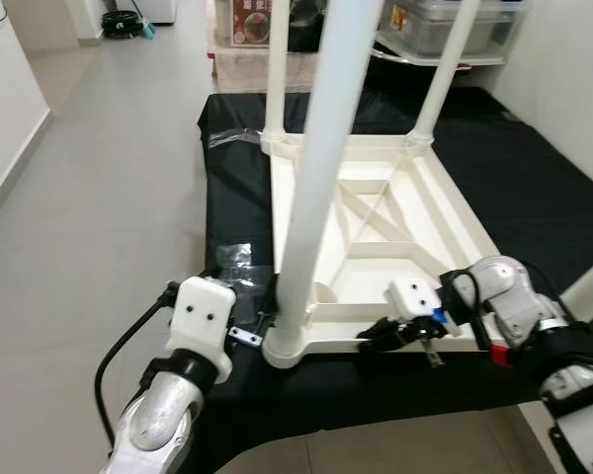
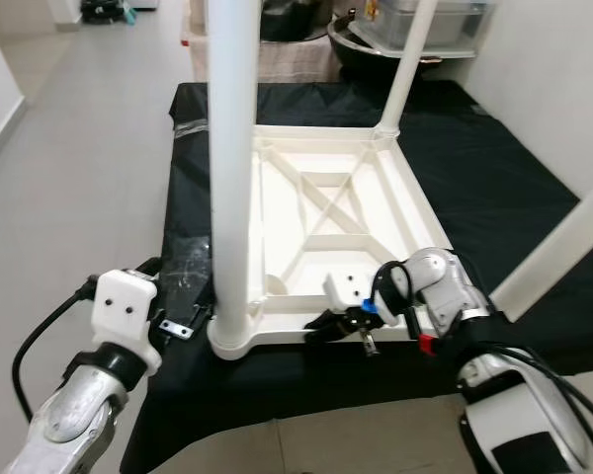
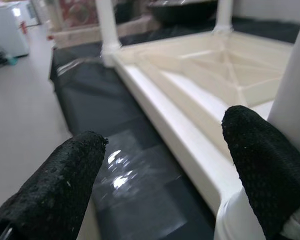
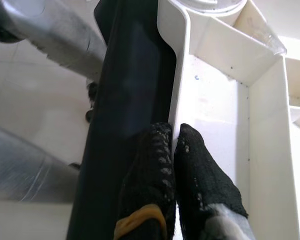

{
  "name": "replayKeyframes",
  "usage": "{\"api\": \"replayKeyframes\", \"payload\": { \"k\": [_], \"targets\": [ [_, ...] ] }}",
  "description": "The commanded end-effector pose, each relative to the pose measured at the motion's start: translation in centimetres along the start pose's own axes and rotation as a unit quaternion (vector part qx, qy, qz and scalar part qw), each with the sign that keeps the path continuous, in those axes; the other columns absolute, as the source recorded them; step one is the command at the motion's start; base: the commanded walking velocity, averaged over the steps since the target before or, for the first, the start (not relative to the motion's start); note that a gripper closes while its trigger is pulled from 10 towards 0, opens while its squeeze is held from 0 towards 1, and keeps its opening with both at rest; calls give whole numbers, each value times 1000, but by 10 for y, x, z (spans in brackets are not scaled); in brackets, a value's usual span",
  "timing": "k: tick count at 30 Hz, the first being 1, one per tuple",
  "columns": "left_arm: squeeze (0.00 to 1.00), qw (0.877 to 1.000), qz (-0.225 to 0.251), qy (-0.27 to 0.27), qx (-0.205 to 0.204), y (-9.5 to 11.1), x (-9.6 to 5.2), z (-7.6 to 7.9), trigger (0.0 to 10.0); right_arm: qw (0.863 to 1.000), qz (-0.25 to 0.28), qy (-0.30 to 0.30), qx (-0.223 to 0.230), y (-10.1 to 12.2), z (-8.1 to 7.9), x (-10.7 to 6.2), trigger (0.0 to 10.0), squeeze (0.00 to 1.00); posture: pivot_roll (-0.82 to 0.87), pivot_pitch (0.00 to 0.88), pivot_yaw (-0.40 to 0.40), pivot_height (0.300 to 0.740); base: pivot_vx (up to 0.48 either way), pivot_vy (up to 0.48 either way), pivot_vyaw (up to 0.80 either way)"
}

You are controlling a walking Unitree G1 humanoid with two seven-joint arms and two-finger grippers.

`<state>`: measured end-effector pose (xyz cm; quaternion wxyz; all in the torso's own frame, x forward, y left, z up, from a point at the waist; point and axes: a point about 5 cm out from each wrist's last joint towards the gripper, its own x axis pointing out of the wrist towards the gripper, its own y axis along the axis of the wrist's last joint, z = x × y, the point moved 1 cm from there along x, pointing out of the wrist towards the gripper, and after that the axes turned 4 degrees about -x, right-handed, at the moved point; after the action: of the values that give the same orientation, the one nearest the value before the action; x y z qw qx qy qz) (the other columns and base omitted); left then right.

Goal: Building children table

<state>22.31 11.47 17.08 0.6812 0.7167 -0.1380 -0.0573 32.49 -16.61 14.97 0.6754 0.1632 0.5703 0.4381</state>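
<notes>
The child table (image 1: 376,247) lies upside down on a black cloth (image 1: 534,188) that covers a low surface, with its underside ribs open to the top. Four white legs stand up from its corners: the near leg (image 1: 311,178) by the left arm, and two far legs (image 1: 275,69) at the back edge. The fourth corner, the one near the right arm, has a leg too, though I cannot see it well.

The right pincer (image 4: 172,150) is pressed together on the thin front rim (image 4: 176,90) of the table, one finger outside and one inside. The left pincer (image 3: 160,165) is spread wide, with one finger (image 3: 265,165) just beside the foot of the near leg and the other finger (image 3: 55,185) over clear tape on the cloth; it holds nothing.

I think the main risk is the near leg. If the right pincer pulls or lifts the rim, the table can slide on the cloth and the tall leg can lean or come out of its socket, because the left pincer does not hold it. The rim is thin, so the grip can also slip off
</notes>
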Motion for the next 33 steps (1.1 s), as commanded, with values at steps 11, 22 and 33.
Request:
{"api": "replayKeyframes", "payload": {
  "k": [11, 22, 33],
  "targets": [
    [0, 999, -27, 17, 1, -5, -17, 2, 10000, 991, 17, 1, -136, 34, 23, 16, 0, 0, 97, 107, -75, 740, 0, 0, 0],
    [0, 1000, -24, 12, 0, -3, -14, 4, 10000, 992, 43, -33, -117, 39, 31, 15, 10000, 1000, 96, 107, -73, 740, 0, 0, 0],
    [0, 1000, -23, 14, 4, 0, -16, 2, 10000, 993, 72, -28, -93, 44, 26, -18, 10000, 0, 100, 106, -77, 740, 0, 0, 0]
  ]
}}
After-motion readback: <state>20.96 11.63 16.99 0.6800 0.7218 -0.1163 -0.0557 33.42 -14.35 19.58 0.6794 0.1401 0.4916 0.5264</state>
